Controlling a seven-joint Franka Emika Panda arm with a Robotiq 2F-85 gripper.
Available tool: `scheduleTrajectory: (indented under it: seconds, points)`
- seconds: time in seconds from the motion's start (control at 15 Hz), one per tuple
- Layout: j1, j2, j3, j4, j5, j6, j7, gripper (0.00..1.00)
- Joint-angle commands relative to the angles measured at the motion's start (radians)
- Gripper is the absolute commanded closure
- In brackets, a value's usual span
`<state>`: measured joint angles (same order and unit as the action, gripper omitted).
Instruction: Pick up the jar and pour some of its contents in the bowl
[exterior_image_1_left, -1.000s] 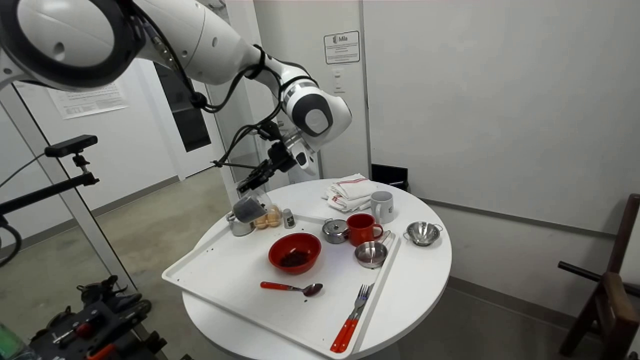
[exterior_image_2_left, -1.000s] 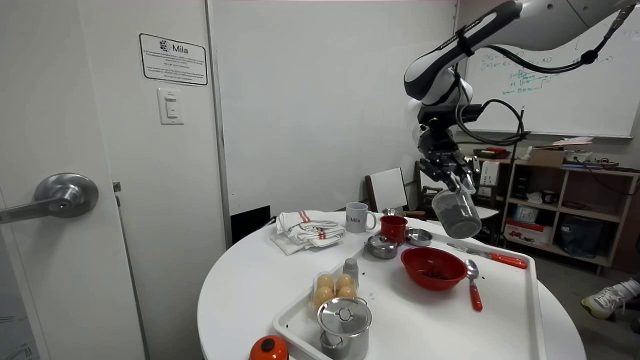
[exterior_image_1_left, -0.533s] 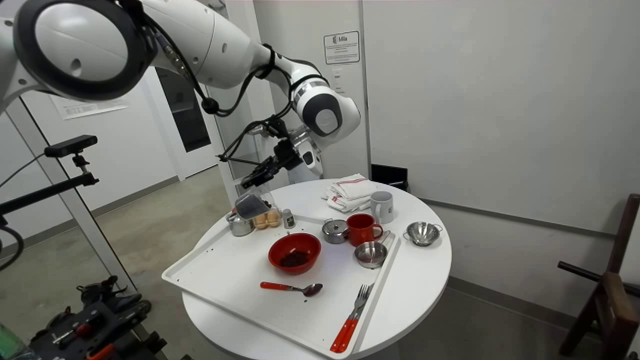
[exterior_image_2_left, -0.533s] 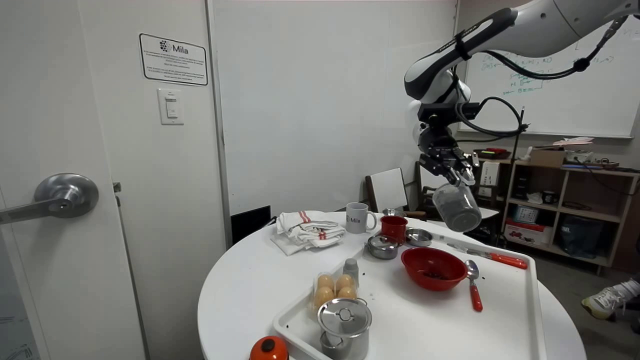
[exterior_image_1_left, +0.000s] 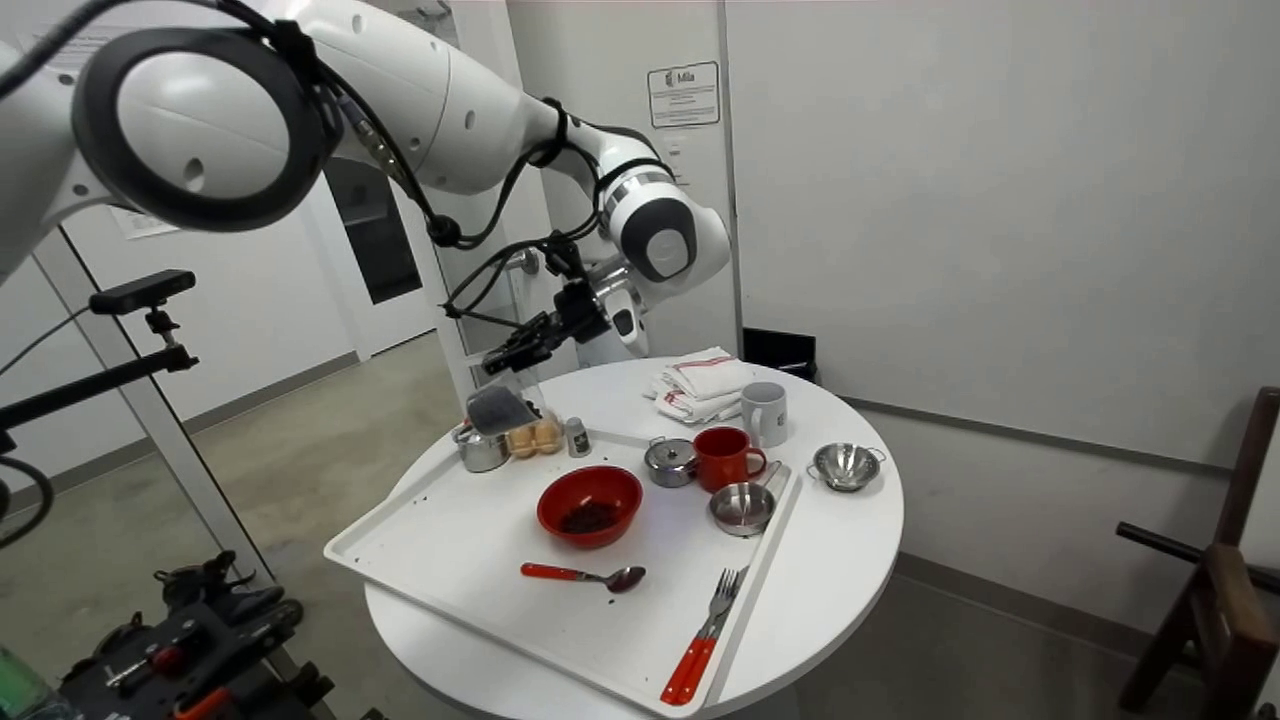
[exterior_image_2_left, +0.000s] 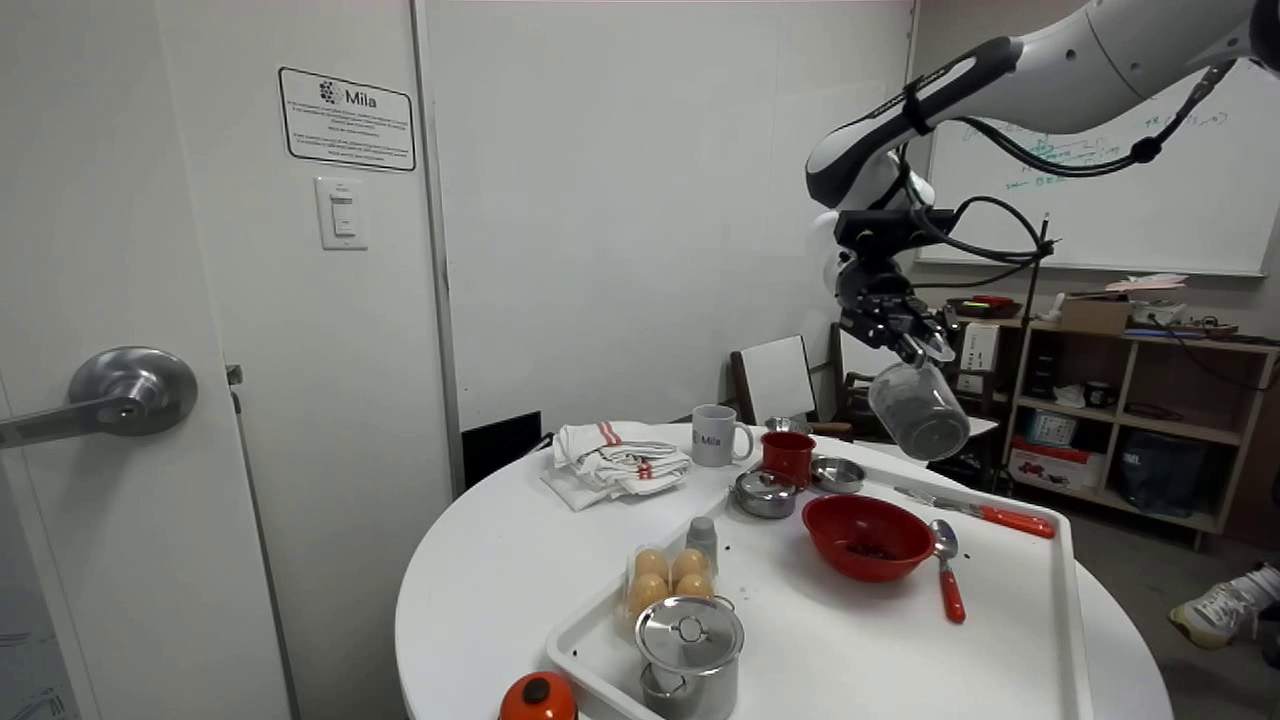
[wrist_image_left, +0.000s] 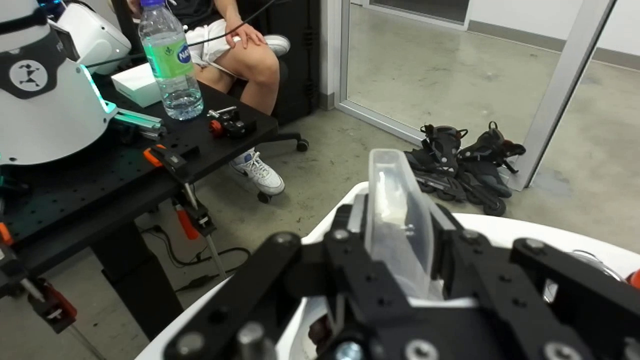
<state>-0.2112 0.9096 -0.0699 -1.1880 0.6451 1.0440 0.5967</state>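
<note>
Clear plastic is hanging tilted in the air as the jar (exterior_image_1_left: 493, 412), furthest left among these in an exterior view and lying at six o'clock from the gripper (exterior_image_1_left: 492, 366), whose fingers are clamping a translucent upper part of it. Rightward, the red bowl (exterior_image_1_left: 585, 485) is sitting on the white tray (exterior_image_1_left: 450, 520), between four and five o'clock from the jar, holding dark pieces (exterior_image_1_left: 588, 517). The red mug (exterior_image_1_left: 720, 460) is standing towards two o'clock from the bowl.

A robot arm (exterior_image_1_left: 475, 130), perforated bench (wrist_image_left: 100, 180), scribbled whiteboard (exterior_image_2_left: 1130, 220) and Mila sign (exterior_image_2_left: 347, 119) show this is a lab.
</note>
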Motion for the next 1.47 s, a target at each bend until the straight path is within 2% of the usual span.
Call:
scheduleTrajectory:
  seconds: [0.0,1.07,1.4]
  points:
    - [-0.011,0.064,0.002,0.093,0.037,-0.077,0.004,0.89]
    - [-0.018,0.133,0.009,0.192,0.073,-0.14,0.001,0.89]
    - [0.011,0.102,-0.02,0.148,0.066,-0.037,0.03,0.89]
